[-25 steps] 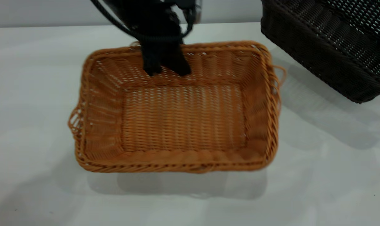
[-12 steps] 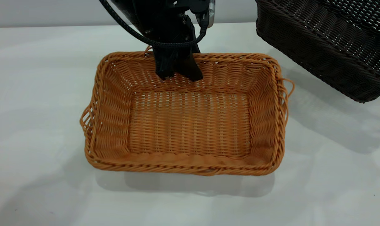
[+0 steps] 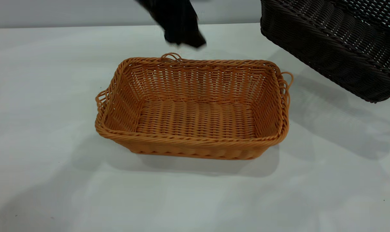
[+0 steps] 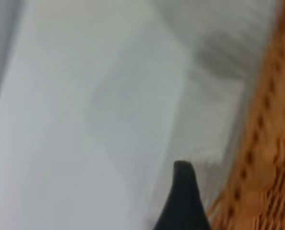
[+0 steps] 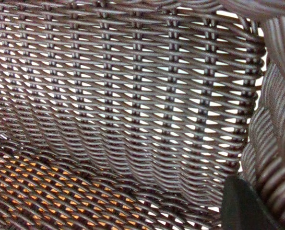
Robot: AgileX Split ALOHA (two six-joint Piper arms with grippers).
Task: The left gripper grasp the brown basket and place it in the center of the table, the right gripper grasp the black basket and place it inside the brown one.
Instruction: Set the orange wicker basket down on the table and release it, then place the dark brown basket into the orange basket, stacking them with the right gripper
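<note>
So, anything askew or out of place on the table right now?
Nothing damaged or spilled. The brown basket sits flat and upright on the table, with the left pincer clear above its far rim. The only tilted thing is the black basket, raised off the table at the right, apparently mid-carry.

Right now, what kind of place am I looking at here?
Probably a robot test bench, not a home: a bare white table against a plain wall, holding only a brown basket, a black basket held tilted above it, and the left gripper overhead.
</note>
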